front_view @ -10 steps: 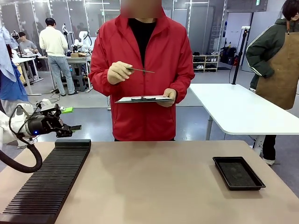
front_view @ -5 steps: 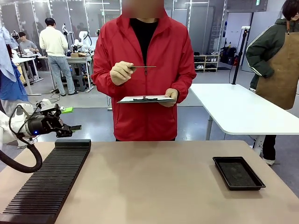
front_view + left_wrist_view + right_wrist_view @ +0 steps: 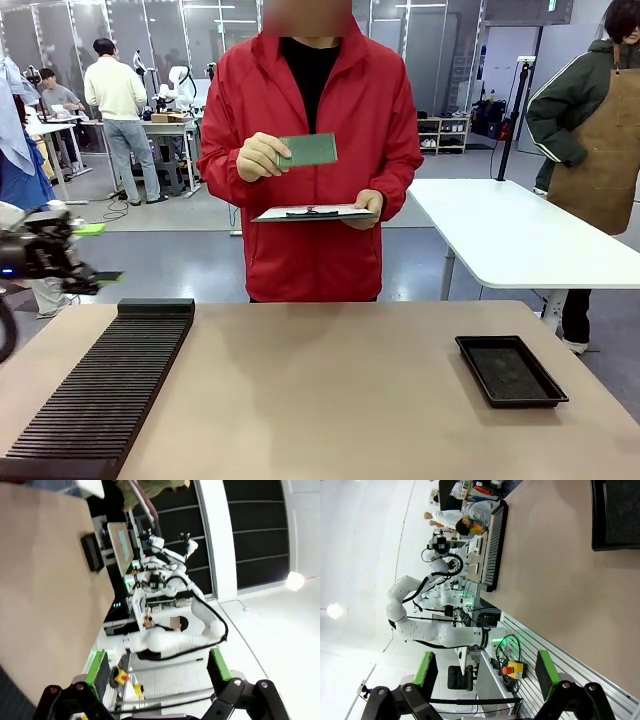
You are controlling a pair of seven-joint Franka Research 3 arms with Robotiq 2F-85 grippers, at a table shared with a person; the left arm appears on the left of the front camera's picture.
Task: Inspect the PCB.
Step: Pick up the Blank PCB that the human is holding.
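Note:
The person in the red jacket holds the PCB (image 3: 308, 150) at chest height in one hand, its dull green face turned toward me. The other hand carries a clipboard (image 3: 312, 212) just below it. My left gripper (image 3: 98, 252) hangs blurred at the far left, above the table's far left corner and well short of the PCB. It is open, and in the left wrist view the left gripper (image 3: 159, 667) has nothing between its green pads (image 3: 97, 667). My right gripper (image 3: 485, 672) is open too, its pads (image 3: 545, 672) wide apart and holding nothing.
A long black slotted rack (image 3: 105, 385) lies on the table's left side. A shallow black tray (image 3: 510, 370) sits at the right, seen also as the tray (image 3: 615, 515) in the right wrist view. A white table (image 3: 520, 235) stands behind, with a person in a brown apron beside it.
The person has turned the PCB from edge-on to face me. My left gripper has swung left toward the picture's edge.

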